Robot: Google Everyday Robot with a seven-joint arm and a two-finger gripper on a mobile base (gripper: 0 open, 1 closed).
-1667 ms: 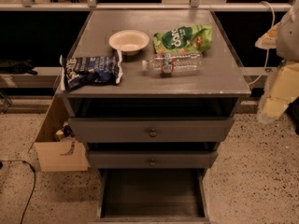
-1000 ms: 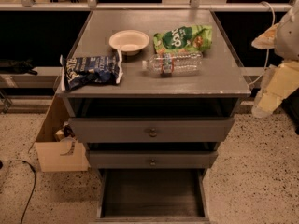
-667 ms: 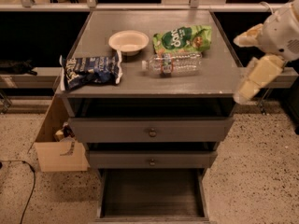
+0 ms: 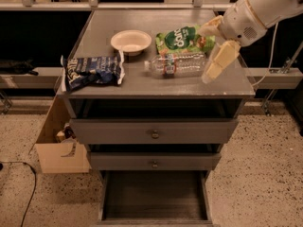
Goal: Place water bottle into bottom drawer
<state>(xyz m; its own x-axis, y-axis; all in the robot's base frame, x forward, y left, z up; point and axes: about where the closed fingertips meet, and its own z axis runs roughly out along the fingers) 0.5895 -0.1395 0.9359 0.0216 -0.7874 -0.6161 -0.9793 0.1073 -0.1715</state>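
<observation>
- Hovering over the right end of the worktop (image 4: 156, 18): claw (image 4: 203, 56), two cream fingers (image 4: 220, 60) spread apart, gripping nothing.
- Arm (image 4: 265, 6) enters from the top right and is cut off by the frame edge, so the base is out of view.
- Water bottle (image 4: 176, 64) lies on its side on the worktop, just left of the claw. White cap points away from the claw, base end sits between the fingers as seen from here. Can't tell whether a finger touches it or is above it.
- Green chip bag (image 4: 182, 38) is behind the bottle, left of the claw. Its right edge is hidden by the upper finger.
- White bowl (image 4: 131, 41) is further left, with nothing visible in it.
- Dark chip bag (image 4: 92, 70) is far left, overhanging the worktop edge. Print is unreadable.
- Bottom drawer (image 4: 154, 195) is well below the claw, pulled out, dark floor bare. Its front edge is cut by the frame bottom.
- Two upper drawers (image 4: 155, 134) are closed, each with a round knob.
- Cardboard box (image 4: 59, 150) is on the floor far left, partly hidden by the cabinet. Contents are hard to make out.
</observation>
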